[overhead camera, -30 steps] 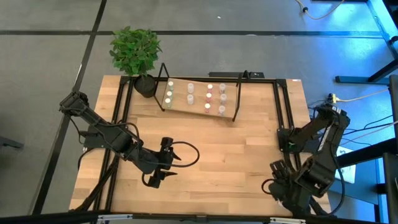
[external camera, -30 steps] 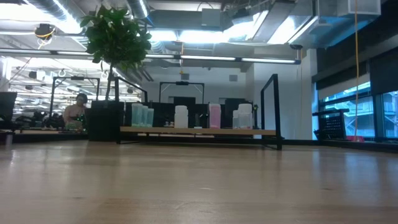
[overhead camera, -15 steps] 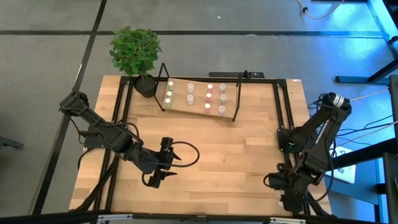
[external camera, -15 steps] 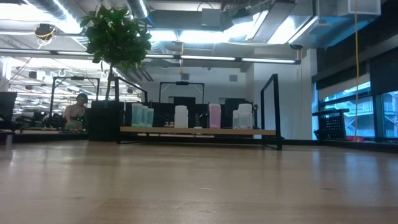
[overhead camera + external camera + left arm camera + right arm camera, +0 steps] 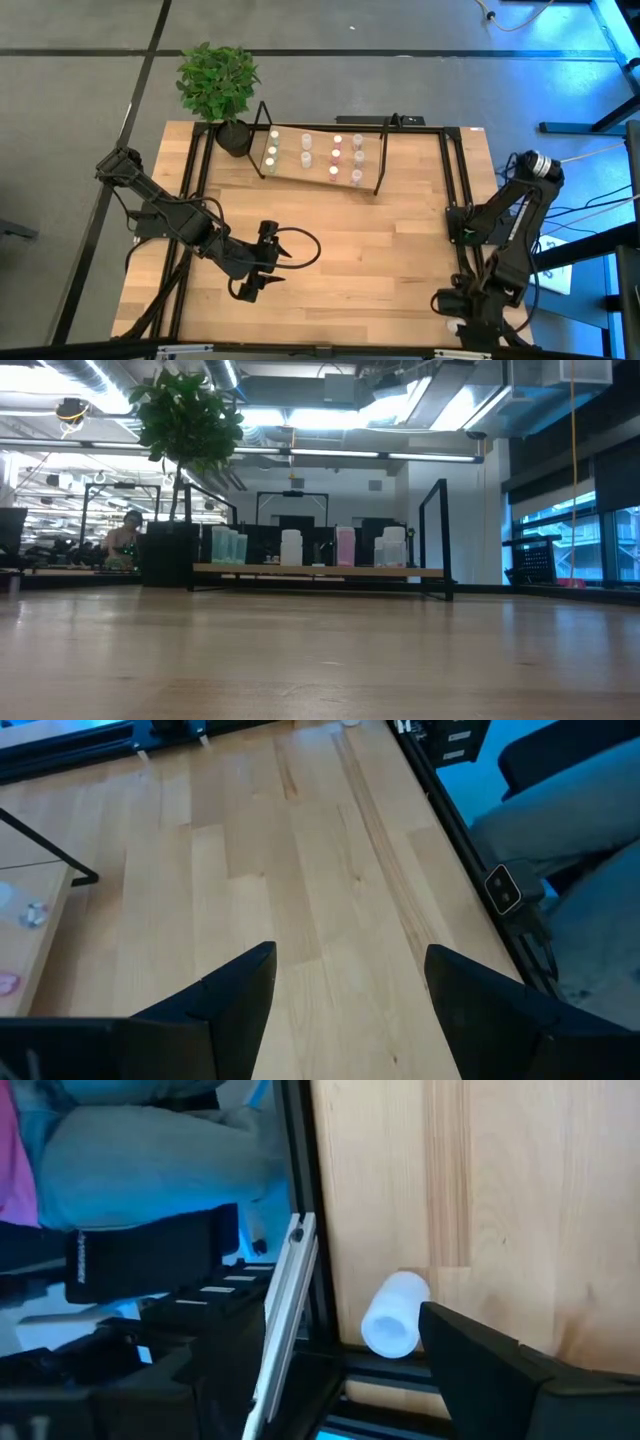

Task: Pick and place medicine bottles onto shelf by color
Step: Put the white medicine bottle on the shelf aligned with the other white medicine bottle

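Observation:
The shelf (image 5: 320, 160) stands at the table's far middle, with several medicine bottles (image 5: 335, 155) upright on its board. In the low view they show as green, white and pink bottles (image 5: 345, 547). One white bottle (image 5: 395, 1315) stands upright at the table's near right corner, close to the black frame rail. My right gripper (image 5: 452, 308) hovers open above that corner. One of its fingers (image 5: 480, 1355) shows beside the bottle. My left gripper (image 5: 275, 265) (image 5: 345, 980) hangs open over bare wood in the near left half.
A potted plant (image 5: 218, 80) stands at the shelf's left end. Black frame rails (image 5: 455, 200) run along the table's left and right sides. A person's clothing (image 5: 150, 1140) shows beyond the near right corner. The wood between my arms (image 5: 370, 250) is bare.
My right gripper has sunk toward the table's near right corner, tipping to point more steeply down and rolling about its own axis. My left arm has kept still.

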You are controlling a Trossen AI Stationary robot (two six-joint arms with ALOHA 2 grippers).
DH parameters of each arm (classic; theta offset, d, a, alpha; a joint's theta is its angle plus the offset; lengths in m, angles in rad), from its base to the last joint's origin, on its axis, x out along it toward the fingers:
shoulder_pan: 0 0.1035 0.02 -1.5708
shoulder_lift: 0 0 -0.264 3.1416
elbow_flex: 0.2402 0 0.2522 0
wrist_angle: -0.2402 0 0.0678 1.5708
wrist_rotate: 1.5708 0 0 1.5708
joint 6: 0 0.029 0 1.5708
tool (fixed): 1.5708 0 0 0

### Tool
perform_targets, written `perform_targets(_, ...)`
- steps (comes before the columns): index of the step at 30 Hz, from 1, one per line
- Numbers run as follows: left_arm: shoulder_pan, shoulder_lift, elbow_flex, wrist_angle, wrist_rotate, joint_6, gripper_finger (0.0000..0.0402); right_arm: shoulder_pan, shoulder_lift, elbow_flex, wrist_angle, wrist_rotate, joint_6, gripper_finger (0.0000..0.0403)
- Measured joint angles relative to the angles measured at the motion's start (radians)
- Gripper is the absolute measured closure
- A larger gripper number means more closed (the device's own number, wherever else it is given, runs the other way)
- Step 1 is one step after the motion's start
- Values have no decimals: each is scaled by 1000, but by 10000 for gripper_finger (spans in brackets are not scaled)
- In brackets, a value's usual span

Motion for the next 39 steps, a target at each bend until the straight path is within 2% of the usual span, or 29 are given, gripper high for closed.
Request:
perform_targets(8,0,0,0,0,0,0,152,6,64,0,-1,17,48,136)
perform_targets(12,0,0,0,0,0,0,152,7,100,0,-9,-42,103,136)
perform_targets(26,0,0,0,0,0,0,152,90,204,0,-48,-52,106,136)
perform_targets(39,0,0,0,0,0,0,152,96,294,0,-67,-49,104,136)
